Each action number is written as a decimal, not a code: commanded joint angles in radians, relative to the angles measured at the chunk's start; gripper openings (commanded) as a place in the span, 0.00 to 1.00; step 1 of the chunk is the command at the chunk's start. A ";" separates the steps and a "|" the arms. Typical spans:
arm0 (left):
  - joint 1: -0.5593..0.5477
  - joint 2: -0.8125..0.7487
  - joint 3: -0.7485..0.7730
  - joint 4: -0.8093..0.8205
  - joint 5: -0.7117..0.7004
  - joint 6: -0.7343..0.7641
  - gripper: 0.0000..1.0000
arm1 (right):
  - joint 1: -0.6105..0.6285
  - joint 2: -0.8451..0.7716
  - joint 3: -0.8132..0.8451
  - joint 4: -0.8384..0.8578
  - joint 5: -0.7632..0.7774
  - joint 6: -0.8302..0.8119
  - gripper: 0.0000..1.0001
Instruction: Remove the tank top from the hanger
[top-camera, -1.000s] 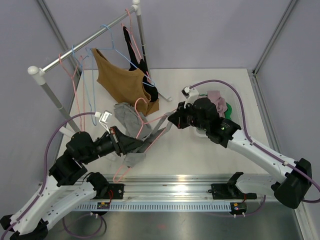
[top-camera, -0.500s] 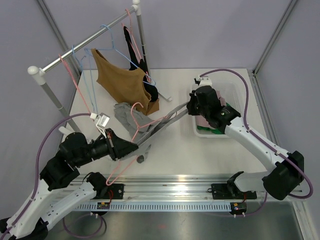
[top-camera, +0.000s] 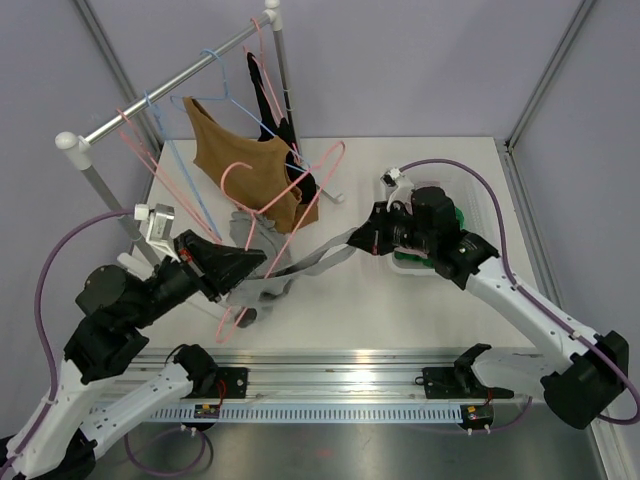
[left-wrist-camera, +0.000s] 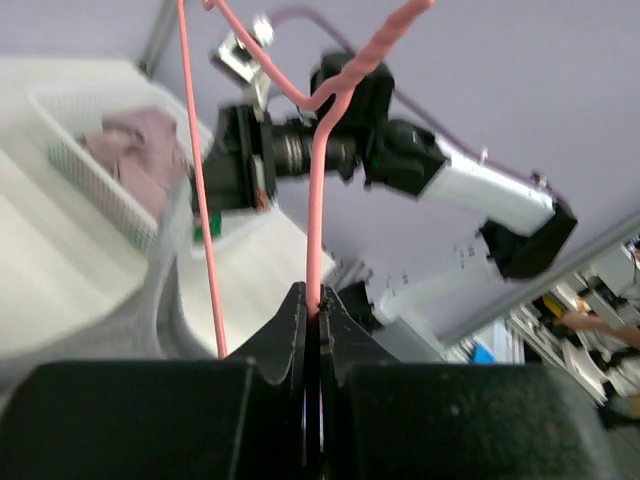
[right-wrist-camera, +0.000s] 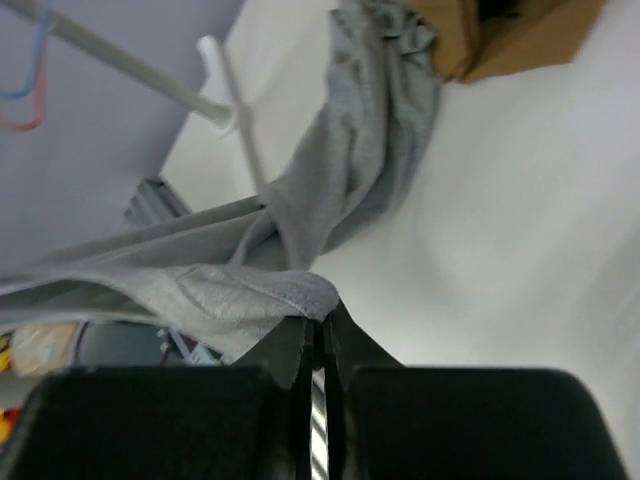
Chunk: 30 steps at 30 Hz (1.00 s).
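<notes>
My left gripper (top-camera: 255, 262) is shut on the wire of a pink hanger (top-camera: 240, 170) and holds it tilted above the table; the hanger also shows in the left wrist view (left-wrist-camera: 315, 215), rising from between the closed jaws of the gripper (left-wrist-camera: 312, 300). The grey tank top (top-camera: 320, 262) is stretched from the hanger's lower part across to my right gripper (top-camera: 362, 240), which is shut on one edge of it. In the right wrist view the grey cloth (right-wrist-camera: 370, 170) runs from the gripper (right-wrist-camera: 320, 320) down to a bunch on the table.
A clothes rack (top-camera: 160, 95) stands at the back left with pink and blue hangers, a brown top (top-camera: 245, 165) and a black garment (top-camera: 285, 125). A white basket (top-camera: 455, 215) of clothes sits under my right arm.
My left gripper has lifted the pink hanger up and to the left. My right gripper moved from the basket back toward the middle, and the grey tank top now hangs stretched between them.
</notes>
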 joint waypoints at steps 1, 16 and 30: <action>-0.005 0.011 -0.033 0.365 -0.117 0.076 0.00 | -0.008 -0.080 -0.039 0.162 -0.307 0.096 0.00; -0.006 0.206 0.019 0.800 -0.656 0.498 0.00 | 0.012 -0.528 -0.165 -0.310 -0.078 -0.064 0.00; -0.006 0.164 0.053 0.681 -0.691 0.400 0.00 | 0.010 -0.416 -0.189 -0.232 -0.034 0.005 0.00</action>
